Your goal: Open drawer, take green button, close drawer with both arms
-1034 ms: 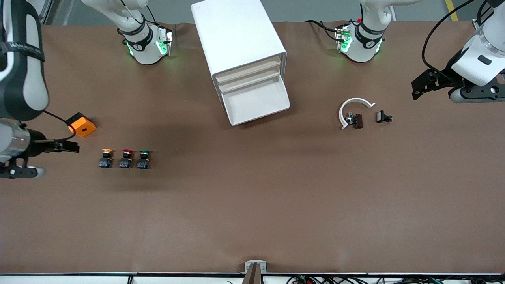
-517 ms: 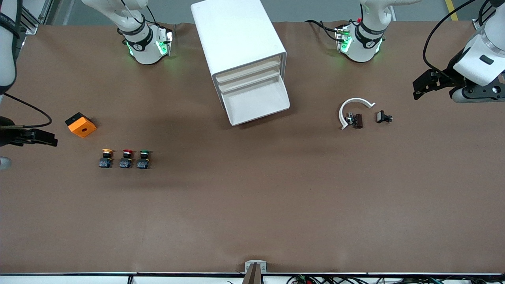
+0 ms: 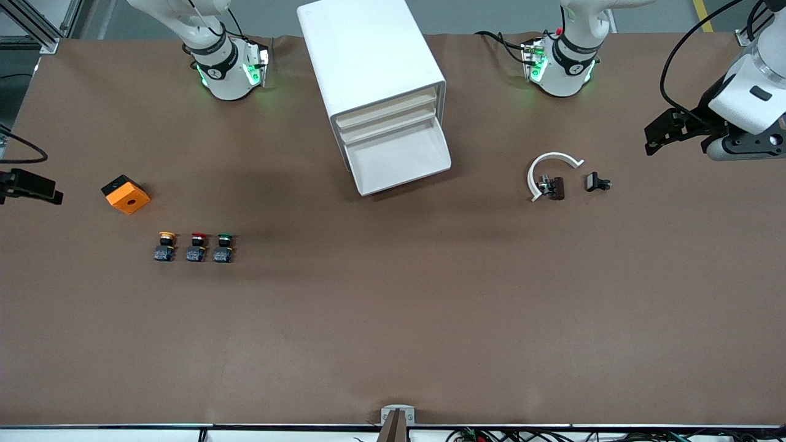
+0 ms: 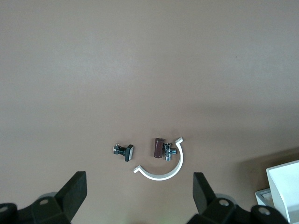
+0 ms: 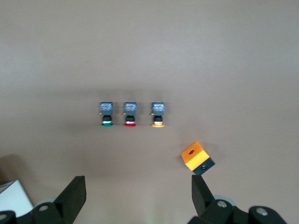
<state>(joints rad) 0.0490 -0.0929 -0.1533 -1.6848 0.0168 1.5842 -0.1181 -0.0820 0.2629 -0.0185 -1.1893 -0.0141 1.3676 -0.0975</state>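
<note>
The white cabinet (image 3: 368, 55) stands mid-table between the arms' bases. Its lowest drawer (image 3: 399, 161) is pulled out, and its white tray shows nothing inside. The green-capped button (image 3: 225, 247) stands on the table in a row of three, toward the right arm's end and nearer the front camera than the cabinet; it also shows in the right wrist view (image 5: 107, 114). My right gripper (image 3: 31, 187) (image 5: 138, 189) hangs open and empty over the table's edge at that end. My left gripper (image 3: 669, 132) (image 4: 139, 186) hangs open and empty over the left arm's end.
A red-capped button (image 3: 197, 247) and a yellow-capped one (image 3: 165, 247) stand beside the green one. An orange cube (image 3: 126, 194) lies near the right gripper. A white curved clip (image 3: 546, 166), a brown part (image 3: 556, 188) and a small black part (image 3: 597, 182) lie toward the left arm's end.
The right arm has drawn back toward its end of the table, mostly out of the front view. The left gripper has shifted slightly outward. Nothing on the table has moved.
</note>
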